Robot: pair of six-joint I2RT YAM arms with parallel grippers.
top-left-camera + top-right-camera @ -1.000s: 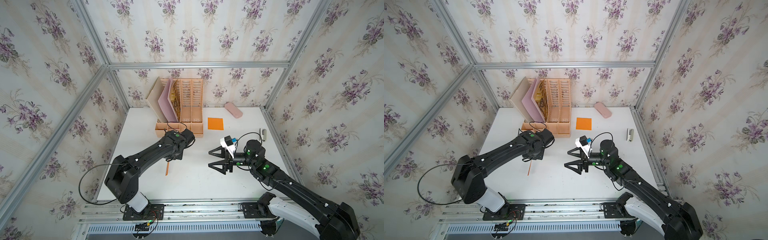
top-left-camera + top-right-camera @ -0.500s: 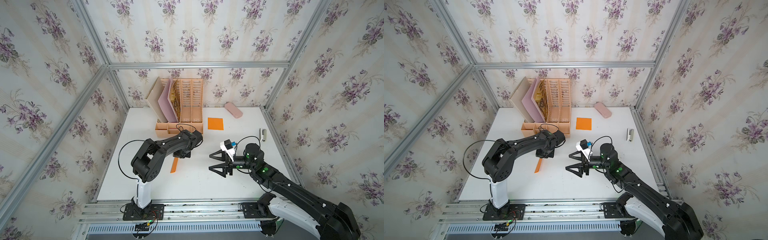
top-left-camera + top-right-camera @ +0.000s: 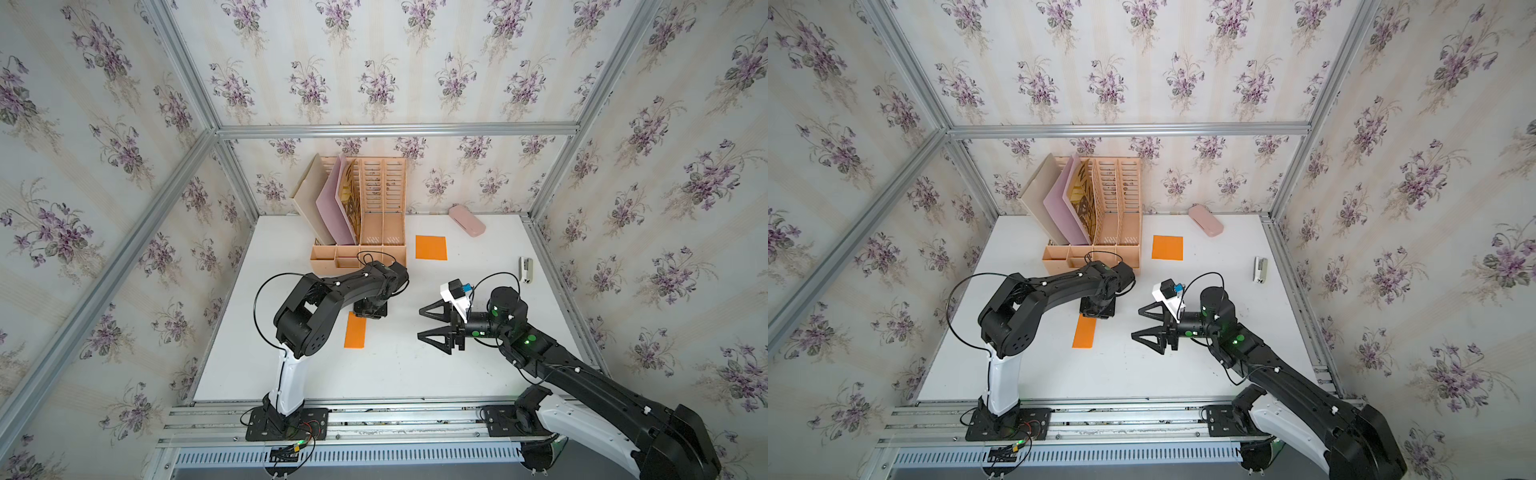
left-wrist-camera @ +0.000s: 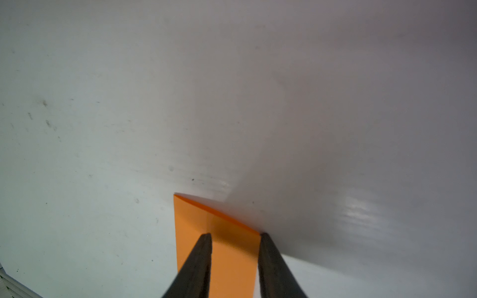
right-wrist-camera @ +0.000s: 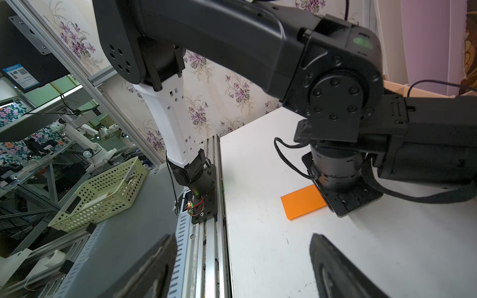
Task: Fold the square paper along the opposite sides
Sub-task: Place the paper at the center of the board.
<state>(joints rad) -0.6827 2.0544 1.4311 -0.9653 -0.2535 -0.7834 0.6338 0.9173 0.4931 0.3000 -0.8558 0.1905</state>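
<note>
The folded paper is seen left of the middle of the worktop, as a narrow orange strip whose long axis is laid from the near edge towards the far edge, a little slanted. Its far end is covered in both top views by the wrist of the left arm, so the left pincer is made out only in its own wrist view. There its fingers are held apart, one over the strip and one at its long edge, with nothing pinched between them. Whether the tips are pressed on the paper or held just above it cannot be told. A slanted line is seen across the strip's end there; whether it is a lifted layer or a badly matched edge cannot be judged, and the rest of the strip is cut off by the frame. The strip is thus placed directly beneath the left pincer, and the left arm is judged by far the nearer. Any pressing of the crease would be run along the long axis towards the near edge. Further right, well apart from the strip, the right pincer is held spread wide and empty, pointed towards it. Beyond it, near the far edge, an unfolded orange sheet is laid flat
</note>
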